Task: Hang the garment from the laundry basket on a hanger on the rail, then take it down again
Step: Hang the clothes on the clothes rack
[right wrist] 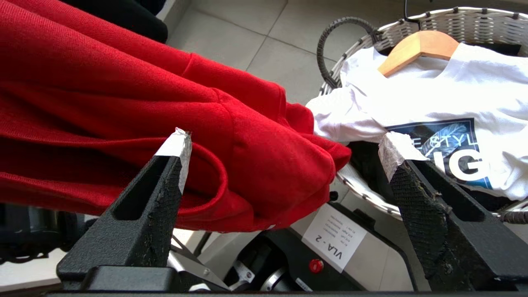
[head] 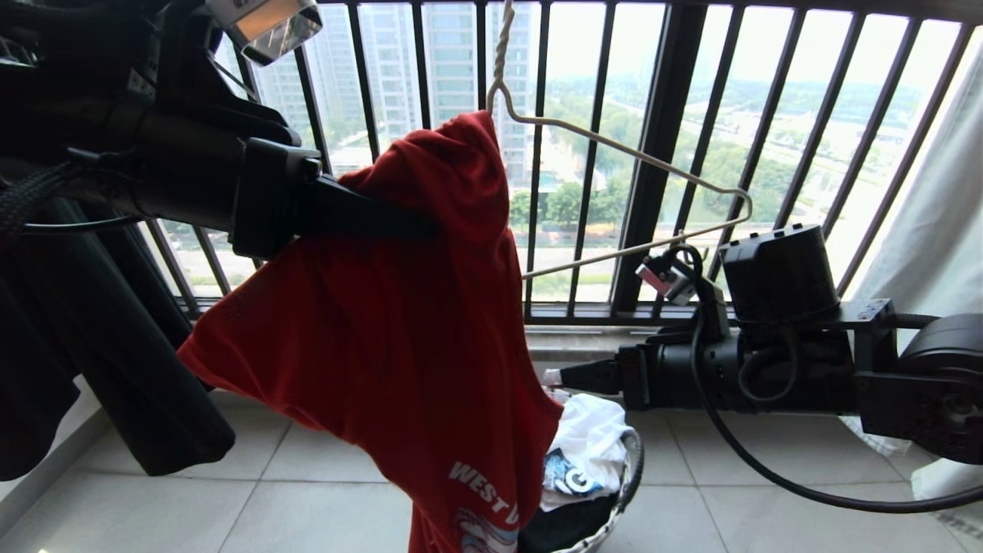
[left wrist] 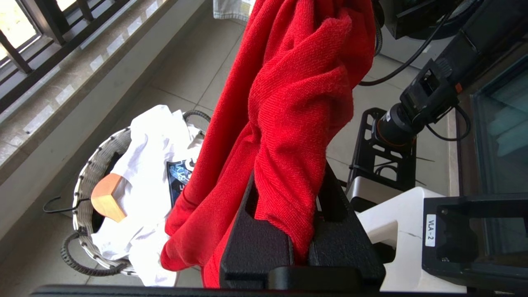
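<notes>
The red garment [head: 384,330] hangs bunched over the left arm of the white wire hanger [head: 630,157], whose right arm is bare. The hanger's neck runs out of the top of the head view, and the rail is out of view. My left gripper [head: 430,226] is shut on a thick fold of the garment [left wrist: 288,103], pinched between its black fingers [left wrist: 251,198]. My right gripper [right wrist: 284,142] stands wide open, level with the garment's lower fold [right wrist: 255,165], with nothing gripped. The laundry basket [head: 633,461] sits on the floor below.
A white printed T-shirt [right wrist: 433,95] on a wooden hanger [right wrist: 416,47] lies in the basket [right wrist: 453,20]. The dark barred balcony railing [head: 653,153] stands behind. Dark clothing [head: 92,369] hangs at left, a pale curtain [head: 937,223] at right. My base [right wrist: 330,247] is beneath.
</notes>
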